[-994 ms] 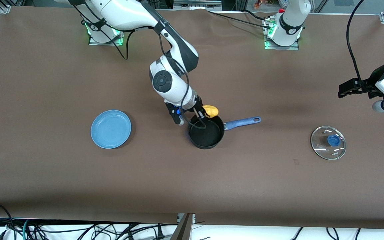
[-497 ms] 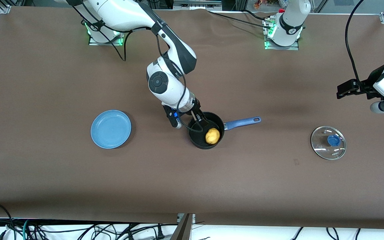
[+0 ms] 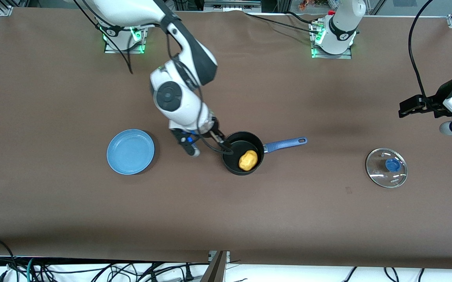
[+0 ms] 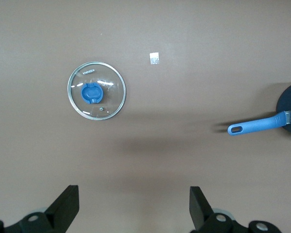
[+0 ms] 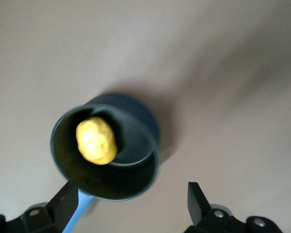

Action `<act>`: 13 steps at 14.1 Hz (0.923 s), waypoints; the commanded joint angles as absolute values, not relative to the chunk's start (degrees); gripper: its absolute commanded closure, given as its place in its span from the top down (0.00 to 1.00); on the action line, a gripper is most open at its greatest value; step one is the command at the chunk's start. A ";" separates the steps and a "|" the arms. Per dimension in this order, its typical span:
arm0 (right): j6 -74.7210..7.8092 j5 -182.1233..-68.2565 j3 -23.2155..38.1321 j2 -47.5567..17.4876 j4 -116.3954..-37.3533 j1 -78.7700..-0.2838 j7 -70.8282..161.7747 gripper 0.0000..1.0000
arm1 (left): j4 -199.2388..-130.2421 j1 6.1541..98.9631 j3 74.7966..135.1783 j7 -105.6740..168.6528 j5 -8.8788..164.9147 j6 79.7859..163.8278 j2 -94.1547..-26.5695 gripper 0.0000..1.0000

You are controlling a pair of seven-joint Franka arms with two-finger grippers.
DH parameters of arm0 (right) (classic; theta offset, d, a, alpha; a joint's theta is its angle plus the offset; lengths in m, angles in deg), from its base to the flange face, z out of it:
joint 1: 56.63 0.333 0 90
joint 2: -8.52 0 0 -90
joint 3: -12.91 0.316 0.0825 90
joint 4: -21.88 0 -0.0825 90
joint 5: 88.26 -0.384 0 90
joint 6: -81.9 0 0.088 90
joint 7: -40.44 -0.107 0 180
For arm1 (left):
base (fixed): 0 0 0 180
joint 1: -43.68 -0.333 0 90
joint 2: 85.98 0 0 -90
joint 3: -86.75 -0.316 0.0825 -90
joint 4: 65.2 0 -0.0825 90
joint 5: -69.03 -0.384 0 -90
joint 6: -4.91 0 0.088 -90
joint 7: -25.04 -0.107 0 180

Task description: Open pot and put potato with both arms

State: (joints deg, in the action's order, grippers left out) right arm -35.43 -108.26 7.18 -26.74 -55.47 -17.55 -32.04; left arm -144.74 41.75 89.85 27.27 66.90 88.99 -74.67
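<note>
The potato (image 3: 248, 160) lay inside the pot (image 3: 243, 153), on the side of the pot nearest the front camera. The pot stood open near the middle of the table (image 3: 226, 219). Its long blue handle (image 3: 285, 143) pointed toward the left arm's end of the table. In the right wrist view the potato (image 5: 96, 141) sat low in the dark pot (image 5: 106, 153), touching its wall.

The glass lid (image 3: 386, 167) lay flat on the table, well apart from the pot, toward the left arm's end. Its blue knob (image 3: 393, 165) faced up. The lid was a little nearer to the front camera than the pot.

A blue plate (image 3: 130, 151) lay on the table toward the right arm's end, about as near to the camera as the pot.

The right gripper (image 3: 204, 143) was in the air just beside the pot's rim, between the pot and the plate. Its fingers (image 5: 198, 200) were spread apart and held nothing.

The left gripper (image 3: 410, 106) hung over the table near the left arm's end, above the spot by the lid. Its fingers (image 4: 200, 206) were spread apart too, and they held nothing.
</note>
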 commanded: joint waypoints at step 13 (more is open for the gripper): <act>-2.57 -92.68 1.97 6.13 -69.08 -34.16 27.75 0.99 | -142.46 41.31 90.18 27.50 67.36 87.70 -73.50 1.00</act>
